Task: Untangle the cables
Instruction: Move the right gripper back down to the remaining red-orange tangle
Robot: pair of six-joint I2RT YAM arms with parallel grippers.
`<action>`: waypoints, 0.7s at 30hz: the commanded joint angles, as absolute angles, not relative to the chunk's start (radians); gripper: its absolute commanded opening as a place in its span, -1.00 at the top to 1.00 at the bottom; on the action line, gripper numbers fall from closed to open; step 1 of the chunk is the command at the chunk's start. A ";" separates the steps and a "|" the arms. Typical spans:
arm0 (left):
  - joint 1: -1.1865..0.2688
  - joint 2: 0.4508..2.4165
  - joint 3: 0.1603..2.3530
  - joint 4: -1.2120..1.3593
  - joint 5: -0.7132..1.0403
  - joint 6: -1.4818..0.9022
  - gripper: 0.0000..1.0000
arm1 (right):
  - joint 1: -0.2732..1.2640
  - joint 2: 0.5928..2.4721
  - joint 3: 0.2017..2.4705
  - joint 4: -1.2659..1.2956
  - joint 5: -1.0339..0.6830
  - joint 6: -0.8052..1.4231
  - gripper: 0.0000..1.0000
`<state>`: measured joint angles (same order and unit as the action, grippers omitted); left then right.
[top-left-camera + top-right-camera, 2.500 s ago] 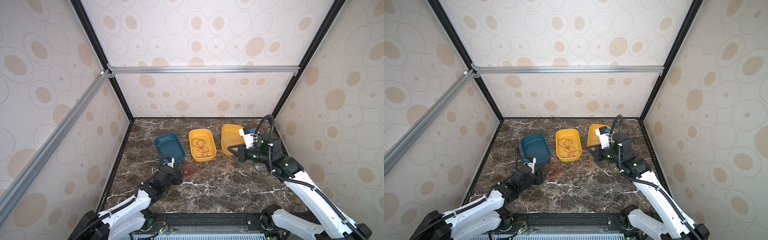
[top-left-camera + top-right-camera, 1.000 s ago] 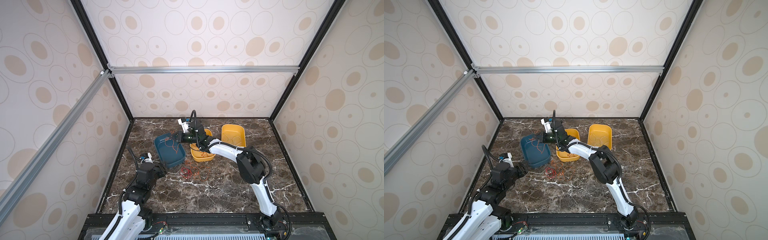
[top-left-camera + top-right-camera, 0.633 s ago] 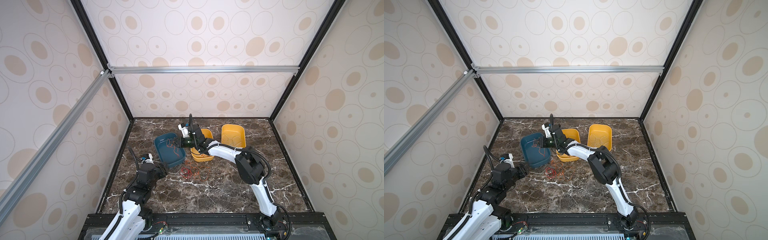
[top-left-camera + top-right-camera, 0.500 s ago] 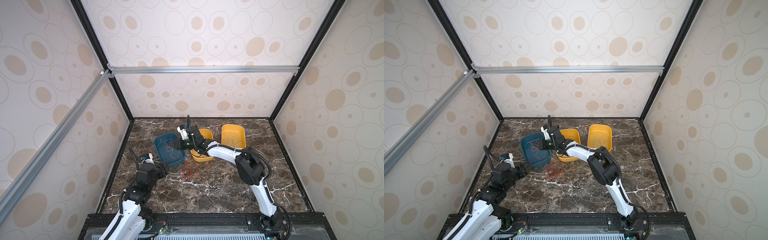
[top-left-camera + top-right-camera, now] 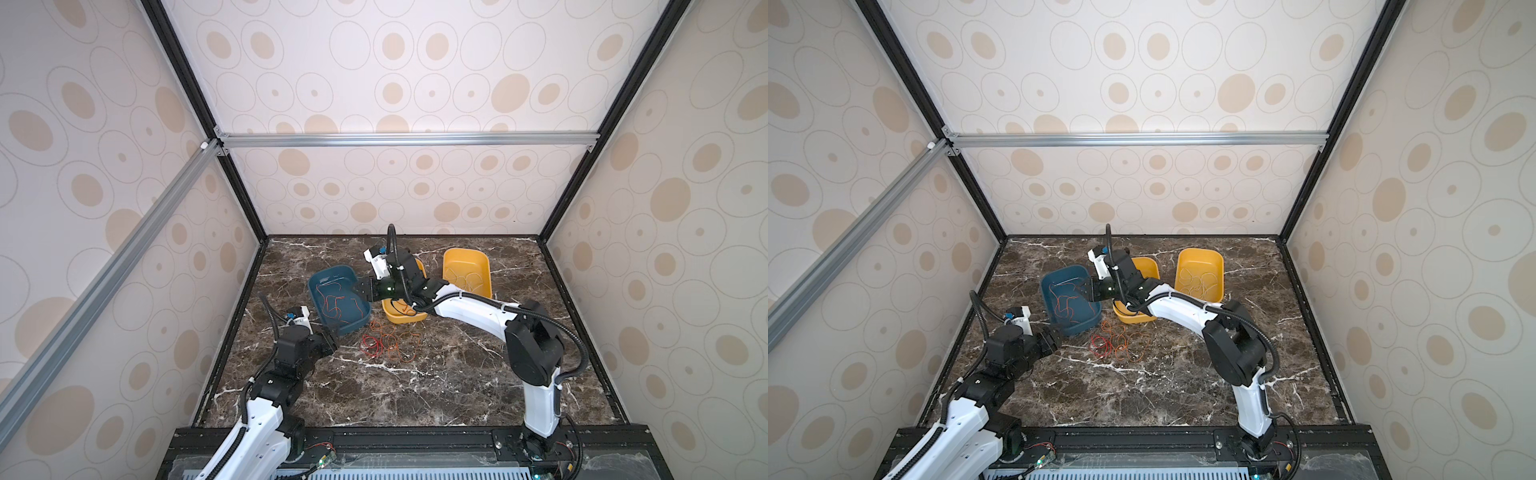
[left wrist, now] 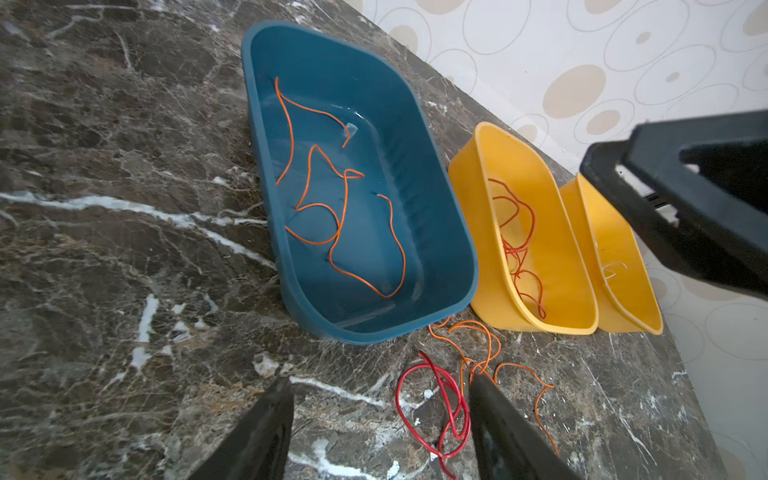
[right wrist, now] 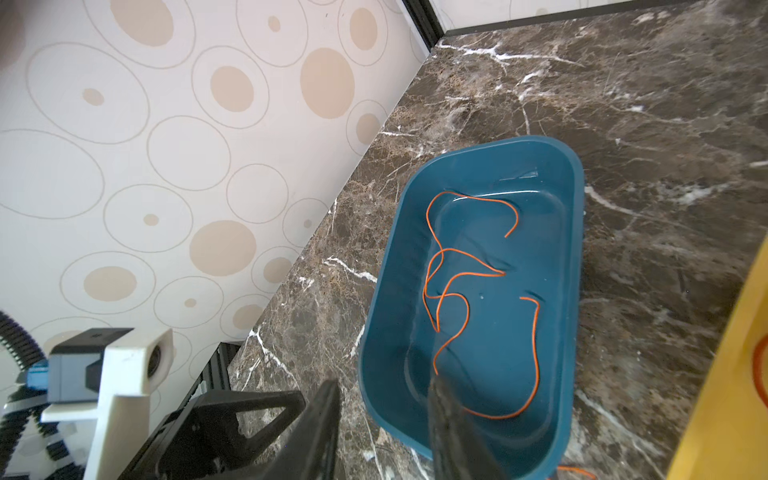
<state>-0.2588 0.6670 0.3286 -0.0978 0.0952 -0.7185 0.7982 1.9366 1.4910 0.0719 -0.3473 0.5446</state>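
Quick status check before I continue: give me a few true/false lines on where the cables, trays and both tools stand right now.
1. The blue tray holds orange cable. True.
2. The right tool is at the far-right yellow tray. False: it is at the blue tray, open.
3. The left tool is shut on a cable. False: it is open and holds nothing.
4. A tangle of red and orange cables lies on the table in front of the trays. True.
5. The middle yellow tray is empty. False: red cable lies in it.
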 commanded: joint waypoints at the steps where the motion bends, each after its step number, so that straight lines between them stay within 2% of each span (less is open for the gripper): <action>1: -0.254 0.689 0.315 -0.029 0.193 -0.724 -0.33 | 0.780 1.854 1.419 0.052 -0.340 0.517 0.23; 4: -0.284 0.715 0.294 0.022 0.238 -0.738 -0.33 | 0.766 1.780 1.340 0.012 -0.322 0.504 0.23; 15: -0.504 0.869 0.245 0.201 0.175 -0.797 -0.34 | 0.764 1.491 1.033 -0.216 -0.161 0.409 0.19; 21: -0.578 1.010 0.262 0.275 0.146 -0.795 -0.33 | 0.765 1.440 0.904 -0.209 -0.168 0.435 0.07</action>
